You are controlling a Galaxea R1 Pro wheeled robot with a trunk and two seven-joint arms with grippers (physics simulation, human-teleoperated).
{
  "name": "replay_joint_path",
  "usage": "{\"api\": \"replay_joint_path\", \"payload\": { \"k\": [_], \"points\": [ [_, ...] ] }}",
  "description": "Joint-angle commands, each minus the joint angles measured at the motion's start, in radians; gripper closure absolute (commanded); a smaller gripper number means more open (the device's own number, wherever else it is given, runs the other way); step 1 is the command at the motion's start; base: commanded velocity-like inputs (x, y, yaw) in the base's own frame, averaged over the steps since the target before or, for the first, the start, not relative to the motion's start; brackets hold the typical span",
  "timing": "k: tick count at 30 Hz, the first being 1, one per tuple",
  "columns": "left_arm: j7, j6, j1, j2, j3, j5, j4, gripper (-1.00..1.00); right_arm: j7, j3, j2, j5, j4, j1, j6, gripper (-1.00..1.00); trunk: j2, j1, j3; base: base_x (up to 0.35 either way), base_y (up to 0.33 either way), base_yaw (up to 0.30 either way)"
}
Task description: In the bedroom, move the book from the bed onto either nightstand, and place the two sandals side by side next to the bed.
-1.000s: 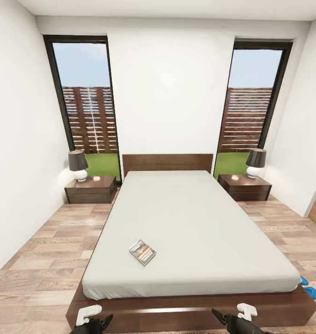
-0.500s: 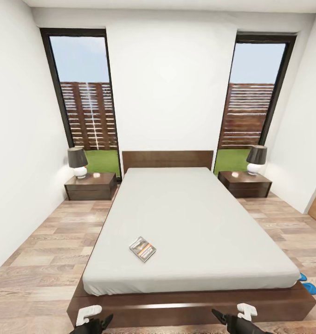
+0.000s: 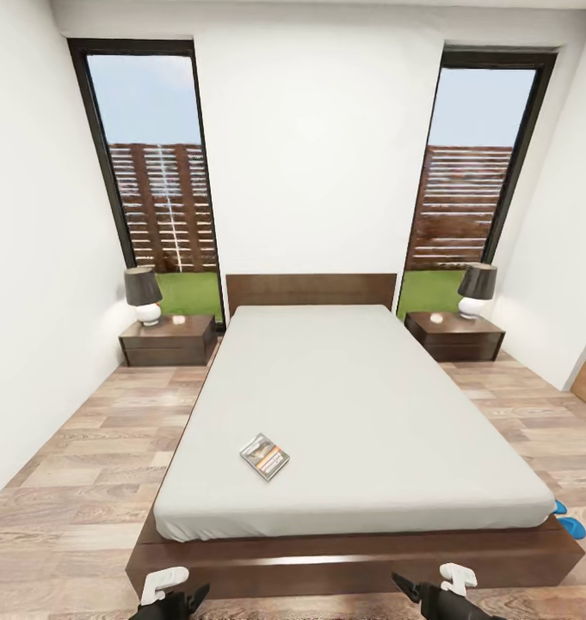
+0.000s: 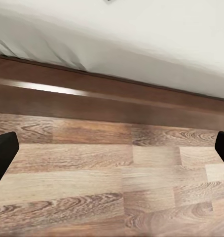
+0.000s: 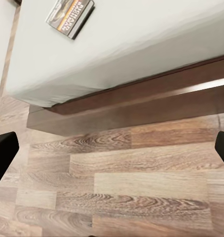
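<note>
book (image 3: 265, 456) lies on the bed (image 3: 353, 405); both arms' fingers look spread, empty, though mostly cropped.

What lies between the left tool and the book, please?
In the head view, the bed's wooden frame and bare grey mattress separate the left tool from the book.

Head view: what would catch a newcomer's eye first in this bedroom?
The large bed with its pale grey mattress fills the middle of the room, and a small book lies on it near the foot end, towards the robot's left. Two tall windows flank the headboard, with a lamp-topped nightstand on each side. Bright blue sandals peek out on the floor by the bed's right foot corner.
</note>
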Motion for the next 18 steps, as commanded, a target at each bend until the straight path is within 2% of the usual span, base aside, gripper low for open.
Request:
{"api": "replay_joint_path", "payload": {
  "k": [1,18],
  "points": [
    [-0.005,-0.001,-0.001,0.000,0.008,-0.002,0.001,-1.00,0.004,-0.001,0.000,-0.003,0.001,-0.001,-0.002,-1.00,-0.002,0.001,-0.004,0.000,0.000,0.000],
    [-0.005,-0.001,-0.001,0.000,0.008,-0.002,0.001,-1.00,0.004,-0.001,0.000,-0.002,0.001,-0.001,-0.002,-1.00,-0.002,0.001,-0.031,0.000,0.000,0.000]
  ]
}}
